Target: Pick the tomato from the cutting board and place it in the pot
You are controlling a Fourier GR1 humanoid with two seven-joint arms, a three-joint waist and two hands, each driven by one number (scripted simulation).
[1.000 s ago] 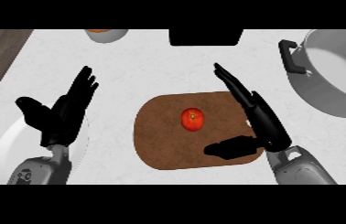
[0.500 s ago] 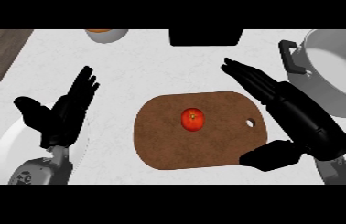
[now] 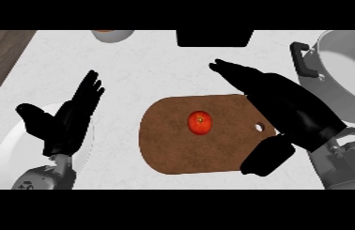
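The tomato (image 3: 199,122) lies in the middle of the board (image 3: 173,149), nothing touching it. My right hand (image 3: 291,109) hangs over the board's right edge, fingers straight, thumb apart, holding nothing. I judge this the reach; next I must lower and curl round the tomato, then carry it to the pot (image 3: 333,69). Since a moment ago this hand came nearer and higher. My left hand (image 3: 69,118) rests open at the left.
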